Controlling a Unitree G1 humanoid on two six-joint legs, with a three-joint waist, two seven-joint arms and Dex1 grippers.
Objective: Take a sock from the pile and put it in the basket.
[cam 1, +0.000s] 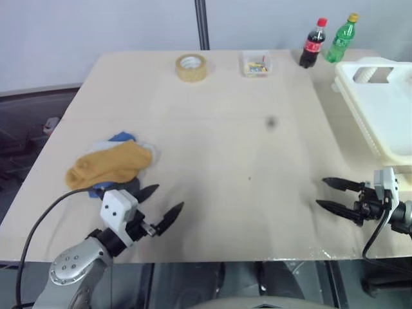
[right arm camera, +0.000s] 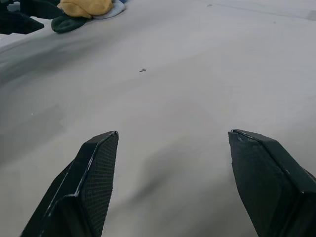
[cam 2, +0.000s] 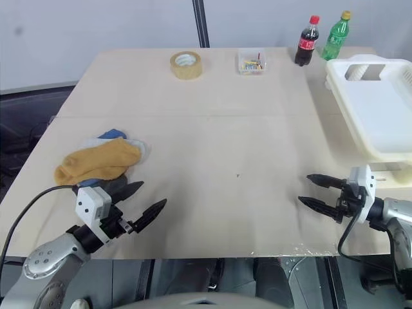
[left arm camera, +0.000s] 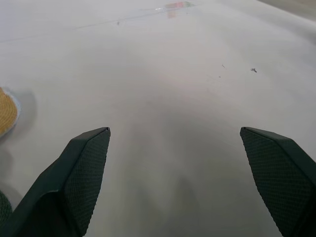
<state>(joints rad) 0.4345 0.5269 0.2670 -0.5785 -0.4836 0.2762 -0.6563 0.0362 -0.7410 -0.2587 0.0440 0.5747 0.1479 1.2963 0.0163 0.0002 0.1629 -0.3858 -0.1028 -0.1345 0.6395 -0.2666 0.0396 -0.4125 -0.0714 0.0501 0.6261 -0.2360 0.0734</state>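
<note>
Left gripper (cam 1: 161, 201) (jaws spread) beside the pile (cam 1: 111, 165).

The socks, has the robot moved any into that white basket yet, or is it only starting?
Only starting, it seems. Done: nothing visible; the part of the basket in view looks empty. In hand: nothing; the left gripper and right gripper are both open above the table, the left one beside the sock pile. Left: grasp a sock, carry it across, drop it in.

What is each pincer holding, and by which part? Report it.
Nothing is held. The left pincer is open above bare table beside the pile; the right pincer is open too, near the basket.
</note>
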